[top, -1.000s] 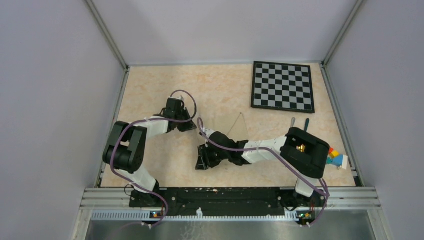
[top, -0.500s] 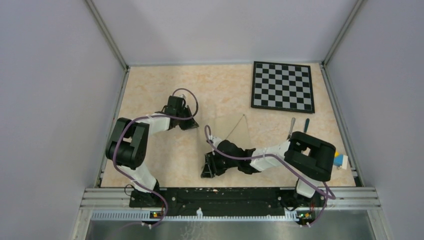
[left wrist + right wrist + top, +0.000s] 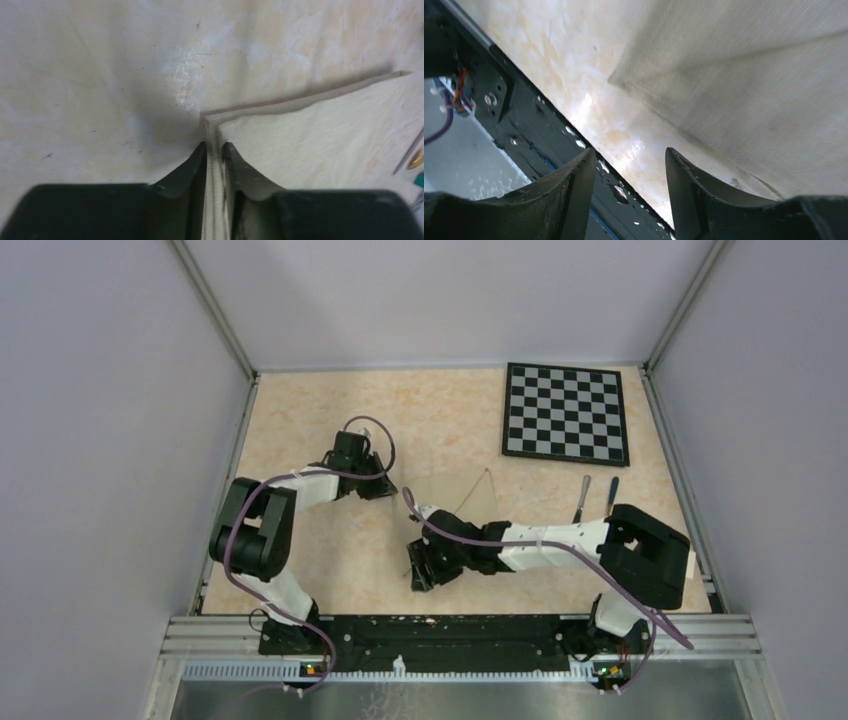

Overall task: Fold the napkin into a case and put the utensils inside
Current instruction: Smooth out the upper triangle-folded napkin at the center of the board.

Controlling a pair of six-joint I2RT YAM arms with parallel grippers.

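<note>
The beige napkin (image 3: 450, 495) lies flat on the table (image 3: 320, 410), to the near left of the checkered board (image 3: 565, 412), and almost matches the tabletop's colour. In the left wrist view it shows as layered cloth, one edge stacked on another. The left gripper (image 3: 214, 147), at the napkin's side farthest from the board, is slightly open around that layered corner. The right gripper (image 3: 629, 152) hovers at the napkin's near edge, farther from the board. Its jaws stand apart with nothing between them, above bare table and the black rail (image 3: 549, 150). The silver knife (image 3: 583, 498) and the spoon (image 3: 611, 490) lie side by side just nearer than the board's right half.
</note>
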